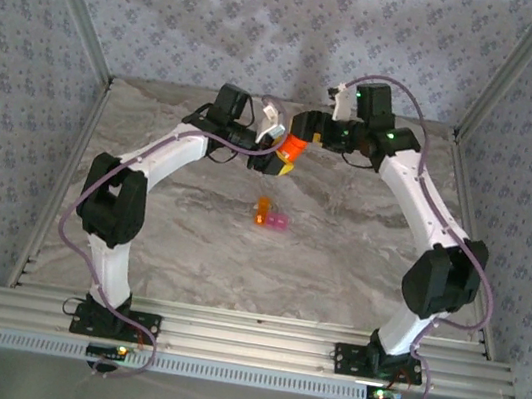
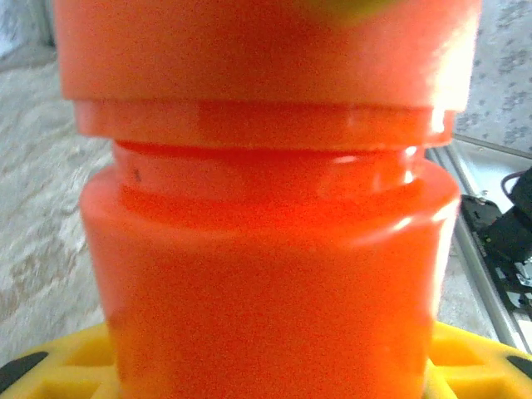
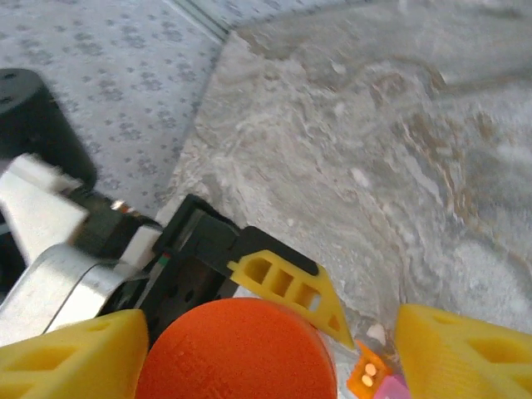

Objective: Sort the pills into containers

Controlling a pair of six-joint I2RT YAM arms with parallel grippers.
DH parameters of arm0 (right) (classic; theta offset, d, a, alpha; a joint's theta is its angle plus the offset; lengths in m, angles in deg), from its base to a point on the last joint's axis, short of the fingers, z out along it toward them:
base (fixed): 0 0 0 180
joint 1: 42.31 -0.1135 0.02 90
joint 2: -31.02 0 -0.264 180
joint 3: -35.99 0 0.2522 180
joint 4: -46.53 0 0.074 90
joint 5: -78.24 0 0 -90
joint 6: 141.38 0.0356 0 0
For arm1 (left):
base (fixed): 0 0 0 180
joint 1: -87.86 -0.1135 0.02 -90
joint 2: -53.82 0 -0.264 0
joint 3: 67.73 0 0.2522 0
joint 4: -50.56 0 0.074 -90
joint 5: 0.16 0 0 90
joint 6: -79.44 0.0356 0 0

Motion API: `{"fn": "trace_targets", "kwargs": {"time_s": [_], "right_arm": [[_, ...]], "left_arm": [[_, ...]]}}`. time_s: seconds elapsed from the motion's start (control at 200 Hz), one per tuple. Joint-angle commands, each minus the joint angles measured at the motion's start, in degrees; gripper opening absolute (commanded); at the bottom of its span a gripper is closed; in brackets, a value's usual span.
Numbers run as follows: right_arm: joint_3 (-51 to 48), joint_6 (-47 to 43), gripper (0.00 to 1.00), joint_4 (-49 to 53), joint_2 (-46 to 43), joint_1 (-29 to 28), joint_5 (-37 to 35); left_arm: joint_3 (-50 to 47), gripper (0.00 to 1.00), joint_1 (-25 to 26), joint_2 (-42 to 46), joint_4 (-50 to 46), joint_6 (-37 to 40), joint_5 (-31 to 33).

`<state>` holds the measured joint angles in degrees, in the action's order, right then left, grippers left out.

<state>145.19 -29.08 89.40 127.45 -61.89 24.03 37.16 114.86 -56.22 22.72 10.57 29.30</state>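
- Grey marbled table [image 1: 178, 246]: one. It is the work surface, and everything else is on it or over it.
- Orange bottle [image 2: 266, 274]: one. It seems lifted off the table, at 12 o'clock from the containers. I judge it is held there so that its cap [image 3: 237, 357] faces the right side for opening.
- Left gripper [image 1: 283, 157]: one. It reaches in from 9 o'clock and its fingers are closed on the bottle's body, probably to keep it steady.
- Right gripper [image 3: 270, 332]: one. It comes from 3 o'clock. Its yellow fingers stand wide on both sides of the cap with a gap on one side, so it holds nothing.
- Containers [image 1: 271, 218]: two joined compartments, one orange and one pink. They rest near the table's middle, at 6 o'clock from the bottle, and nothing touches them. I think they wait there to receive the pills.
- Pills: two pale spots [image 3: 365, 375] in the orange compartment may be pills, but I cannot count them surely.
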Motion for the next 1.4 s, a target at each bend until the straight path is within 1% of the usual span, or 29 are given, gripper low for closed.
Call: {"fn": "trace_targets", "kwargs": {"time_s": [0.0,0.145,0.225,0.31,0.41,0.585,0.735,0.975,1.129,1.309,1.394], "right_arm": [[-2.77,-5.74,0.83,-5.05,-6.27,1.73,7.69],[-5.0,-13.02,0.82,-5.74,-8.52,4.65,11.58],[-4.74,-18.81,0.8,-4.23,-8.71,5.12,11.7],[-4.43,-21.9,0.8,-3.55,-8.38,5.05,11.66],[-2.93,-23.54,0.8,-1.89,-6.9,5.03,12.27],[-1.33,-23.71,0.81,-2.07,-5.04,4.43,13.24],[-0.83,-23.55,0.78,-2.05,-4.19,3.52,13.6],[-1.83,-23.11,0.77,-3.43,-5.26,2.79,15.06],[-1.92,-22.79,0.74,-2.95,-5.28,2.31,16.14],[-1.75,-23.27,0.72,-0.86,-4.2,1.4,15.53],[-1.57,-23.4,0.67,-0.33,-3.77,1.22,15.36]], "left_arm": [[2.03,0.0,0.42,1.32,3.24,-0.29,-6.95],[2.42,0.0,0.07,1.28,2.35,-0.21,-10.13],[3.37,0.0,-0.05,0.85,0.63,0.39,-12.26],[4.67,0.0,-0.03,0.4,-1.79,1.64,-13.92],[6.1,0.0,0.07,0.03,-5.05,3.58,-15.21],[6.83,0.0,0.23,0.01,-6.74,4.63,-15.67],[7.04,0.0,0.33,-0.22,-6.94,4.69,-15.67],[7.39,0.0,0.33,-0.68,-7.53,4.98,-15.54],[7.66,0.0,0.33,-0.97,-7.62,4.98,-15.58],[8.01,0.0,0.33,-0.84,-8.02,5.2,-15.56],[8.09,0.0,0.33,-0.66,-8.19,5.36,-15.58]]}}
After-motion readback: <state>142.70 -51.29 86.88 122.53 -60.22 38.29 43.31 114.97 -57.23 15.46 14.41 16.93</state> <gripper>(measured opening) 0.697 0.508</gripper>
